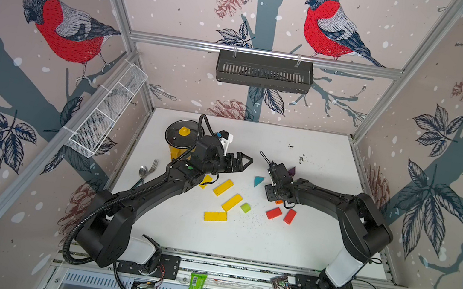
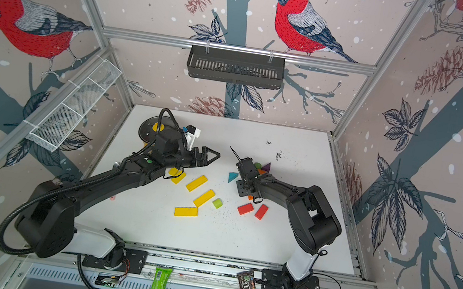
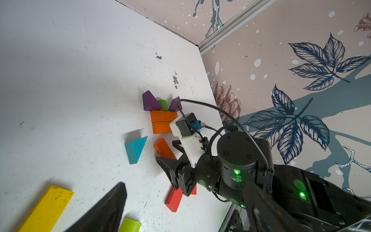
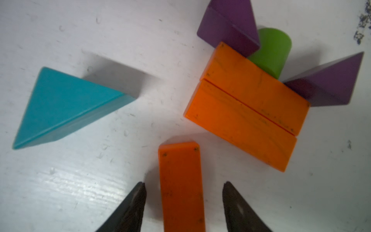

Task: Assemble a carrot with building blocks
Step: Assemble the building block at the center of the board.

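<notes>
Jaws of right gripper stand parted astride loose orange bar, no contact; wrist pitched down, right of centre, just beside orange pair; left gripper hovers mid-table, arm extended, jaws apart, empty.

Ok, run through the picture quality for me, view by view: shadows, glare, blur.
Right wrist view: the teal triangle throws a soft shadow, the table shows a streaky sheen near the right fingers, which are blurred. Left wrist view: the left finger is a dark out-of-focus blur. In both top views: even light, only faint shadows under the yellow bars.
</notes>
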Tool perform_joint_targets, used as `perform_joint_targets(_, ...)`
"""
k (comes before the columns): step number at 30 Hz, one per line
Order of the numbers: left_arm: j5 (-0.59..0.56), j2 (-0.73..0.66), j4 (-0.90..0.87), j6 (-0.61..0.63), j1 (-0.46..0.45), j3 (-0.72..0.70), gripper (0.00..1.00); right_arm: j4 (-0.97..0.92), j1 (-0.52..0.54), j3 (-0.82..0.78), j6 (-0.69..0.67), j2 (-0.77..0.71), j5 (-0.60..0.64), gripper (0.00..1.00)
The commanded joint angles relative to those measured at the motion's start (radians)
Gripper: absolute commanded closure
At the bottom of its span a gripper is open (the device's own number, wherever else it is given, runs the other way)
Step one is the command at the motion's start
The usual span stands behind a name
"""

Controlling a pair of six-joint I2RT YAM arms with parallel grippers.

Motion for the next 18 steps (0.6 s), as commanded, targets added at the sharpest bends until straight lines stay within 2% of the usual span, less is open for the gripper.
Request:
perform_joint_targets(1,0.0,-0.008,0.014,-0.003,-0.002,0.006,0.08,-0.054,0.002,-0.018,0.053,-0.025,0.039,0.38)
perform_joint_targets(11,0.003,-0.008,0.017,-0.004,-0.002,0.005,0.08,-0.114,-0.066,-0.107,0.142,-0.115,0.07,0.38)
perform_joint_targets(18,0.005,-0.005,0.018,-0.006,-0.002,0.005,0.08,-0.107,-0.134,-0.089,0.157,-0.139,0.062,0.38)
